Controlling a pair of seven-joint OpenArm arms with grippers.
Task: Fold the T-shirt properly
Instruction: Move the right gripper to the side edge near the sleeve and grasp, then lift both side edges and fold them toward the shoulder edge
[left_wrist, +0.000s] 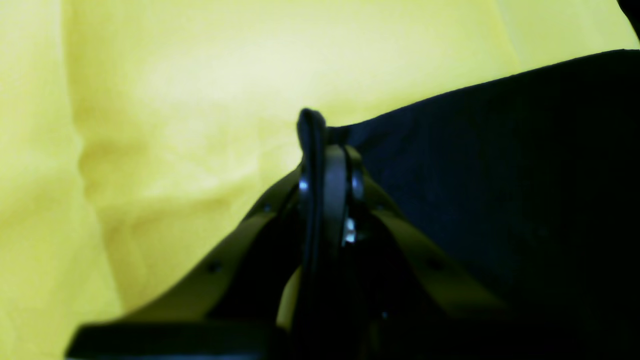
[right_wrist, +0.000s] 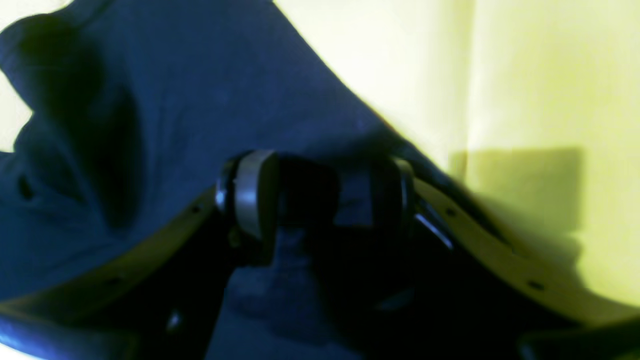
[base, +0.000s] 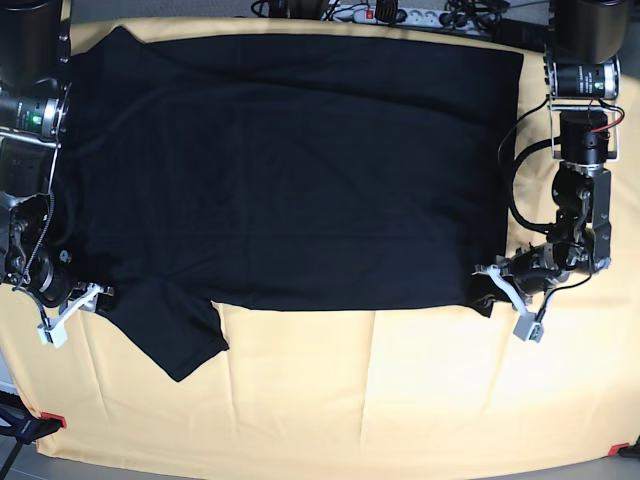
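T-shirt (base: 290, 170) lies flat on yellow tablecloth (base: 400, 400), far edge near power strip (base: 385, 14). Left gripper (left_wrist: 325, 145) pinched tight on hem corner. Right gripper (right_wrist: 320, 195) jaws apart over shirt cloth; grip unclear.

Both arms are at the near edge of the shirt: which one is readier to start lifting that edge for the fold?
Probably the left. The left gripper is shut on the T-shirt at its hem corner. The right gripper stands open at the sleeve end, its jaws straddling cloth, so it must close first.
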